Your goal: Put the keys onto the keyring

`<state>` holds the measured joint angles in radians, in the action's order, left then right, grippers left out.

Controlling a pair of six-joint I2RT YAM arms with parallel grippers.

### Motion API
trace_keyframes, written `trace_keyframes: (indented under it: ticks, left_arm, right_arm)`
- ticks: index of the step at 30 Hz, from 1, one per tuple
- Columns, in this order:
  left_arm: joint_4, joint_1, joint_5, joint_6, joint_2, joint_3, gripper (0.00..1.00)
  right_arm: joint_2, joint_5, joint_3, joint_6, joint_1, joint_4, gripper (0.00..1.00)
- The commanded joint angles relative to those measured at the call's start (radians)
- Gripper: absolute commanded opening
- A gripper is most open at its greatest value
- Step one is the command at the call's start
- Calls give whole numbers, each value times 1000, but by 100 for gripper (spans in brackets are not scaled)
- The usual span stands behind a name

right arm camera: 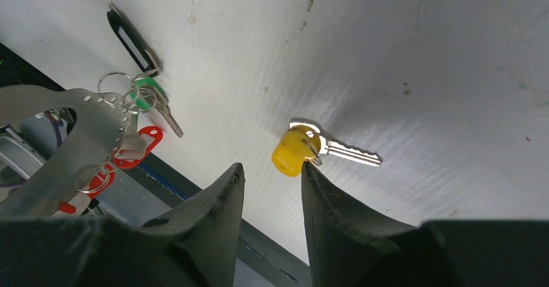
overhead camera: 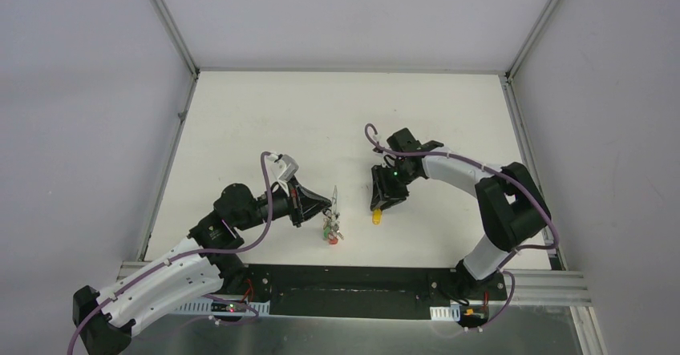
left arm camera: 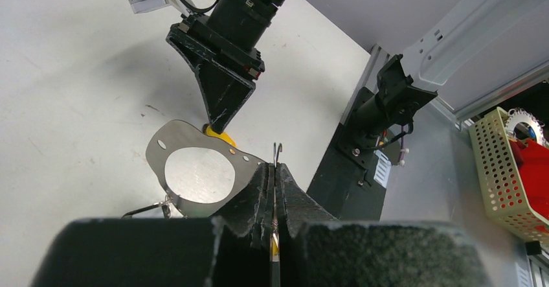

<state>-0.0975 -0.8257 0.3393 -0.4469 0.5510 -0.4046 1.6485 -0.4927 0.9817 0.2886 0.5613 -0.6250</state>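
My left gripper [overhead camera: 324,203] [left arm camera: 274,170] is shut on the keyring [left arm camera: 169,146], a thin grey metal loop with small holes, and holds it on edge above the table. The keyring also shows in the right wrist view [right arm camera: 78,122] and the top view [overhead camera: 333,196]. Keys with green [right arm camera: 146,88], red [right arm camera: 144,142] and black [right arm camera: 128,35] tags hang from it [overhead camera: 331,231]. A loose key with a yellow tag [right arm camera: 292,151] [overhead camera: 375,215] [left arm camera: 220,135] lies on the table. My right gripper [right arm camera: 272,170] [overhead camera: 383,203] [left arm camera: 221,115] is open just over it, one fingertip [right arm camera: 309,170] at the tag.
The white table [overhead camera: 321,123] has grey walls on three sides. A black rail [overhead camera: 361,291] runs along the near edge. In the left wrist view the right arm's base [left arm camera: 379,115] and a perforated basket [left arm camera: 498,164] lie beyond the table's edge.
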Motion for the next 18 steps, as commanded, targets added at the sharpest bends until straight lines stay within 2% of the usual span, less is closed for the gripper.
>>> trace_keyframes:
  ticks: [1,6,18]
  left_arm:
    - [-88,-8,-14,-34,2,-11,0]
    - [-90,-9,-18,-41,3,-10,0]
    - [-92,-7,-27,-44,-5,-10,0]
  right_arm:
    - [11,66,38,-34,-4,-26,40]
    - [20,77,26,-33,-15,-32,39]
    - [92,-18,-28,18,-57,58,28]
